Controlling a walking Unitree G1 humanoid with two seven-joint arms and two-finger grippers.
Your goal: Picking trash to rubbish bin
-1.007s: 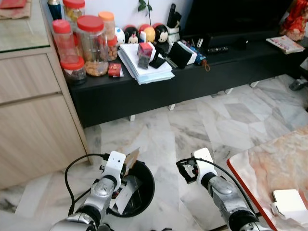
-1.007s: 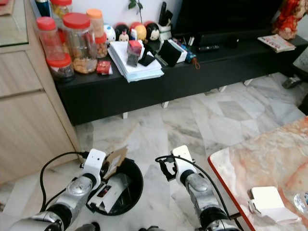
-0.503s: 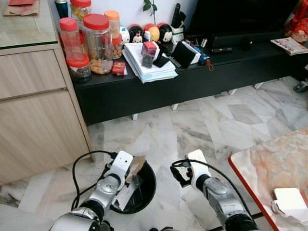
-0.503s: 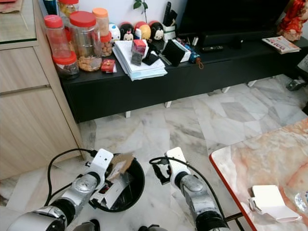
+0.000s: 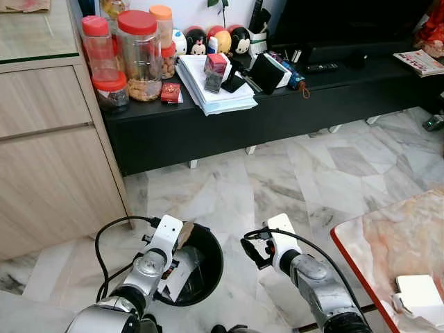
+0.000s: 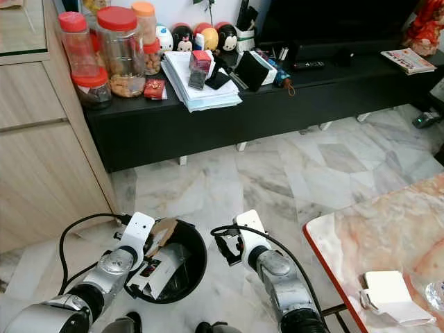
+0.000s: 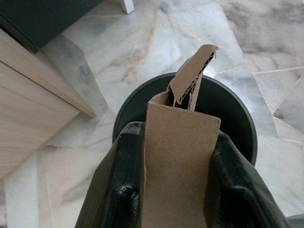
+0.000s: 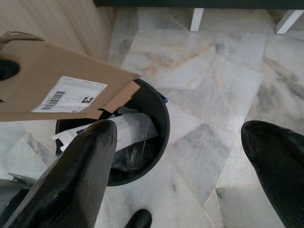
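Gripping a cardboard box (image 7: 179,142) between its two fingers (image 7: 124,180), the left end effector (image 5: 182,236) hangs at the bin's (image 5: 215,267) 9 o'clock rim. Released here, the cardboard may catch on the rim or on the white packaging (image 6: 161,267) inside and tip onto the marble floor (image 5: 291,166). The right end effector (image 8: 190,156), spread wide and empty, hovers at 3 o'clock.

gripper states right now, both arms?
Left gripper: shut on the cardboard box, held over the black bin.
Right gripper: open, holding nothing, beside the bin.
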